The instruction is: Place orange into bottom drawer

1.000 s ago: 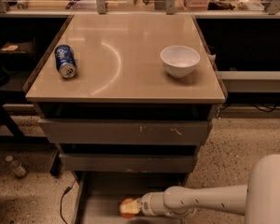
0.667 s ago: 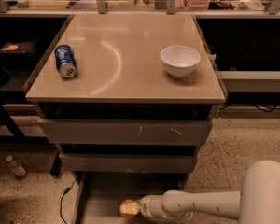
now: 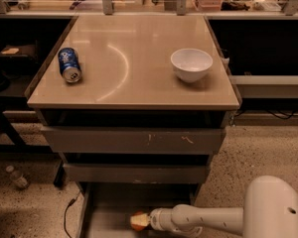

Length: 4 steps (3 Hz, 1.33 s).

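Orange (image 3: 137,221) is seen at the tip of the gripper (image 3: 147,221), low inside the pulled-out bottom drawer (image 3: 114,207); whether it is clamped cannot be told. Blue soda can (image 3: 69,64) and white bowl (image 3: 191,63) are seen on the tabletop (image 3: 134,83).

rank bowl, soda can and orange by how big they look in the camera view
1. white bowl
2. blue soda can
3. orange, at the gripper over the bottom drawer; partly hidden, so its rank is unsure

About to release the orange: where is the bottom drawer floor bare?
The end effector is at the orange, mid-floor in the bottom drawer. Bare floor lies left of the orange toward the left wall, and behind it below the middle drawer. The arm crowds the right.
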### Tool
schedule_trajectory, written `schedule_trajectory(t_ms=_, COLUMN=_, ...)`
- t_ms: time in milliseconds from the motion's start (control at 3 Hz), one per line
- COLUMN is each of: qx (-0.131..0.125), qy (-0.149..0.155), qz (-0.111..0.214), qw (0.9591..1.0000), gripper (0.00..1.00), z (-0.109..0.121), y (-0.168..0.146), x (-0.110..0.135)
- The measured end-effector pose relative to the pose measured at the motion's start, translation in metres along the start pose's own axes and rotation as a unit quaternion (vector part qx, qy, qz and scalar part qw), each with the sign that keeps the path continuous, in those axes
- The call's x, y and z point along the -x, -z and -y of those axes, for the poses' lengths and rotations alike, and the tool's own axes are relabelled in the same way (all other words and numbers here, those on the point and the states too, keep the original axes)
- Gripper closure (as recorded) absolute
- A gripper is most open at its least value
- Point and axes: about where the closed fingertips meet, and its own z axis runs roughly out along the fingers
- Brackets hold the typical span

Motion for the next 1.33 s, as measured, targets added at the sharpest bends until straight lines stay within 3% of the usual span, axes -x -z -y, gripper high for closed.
schedule_trajectory(t_ms=1333, qx=-0.034, qy=-0.018, qz=-0.007, qw=0.9992, gripper=1.00, z=0.036, y=-0.030, x=-0.008)
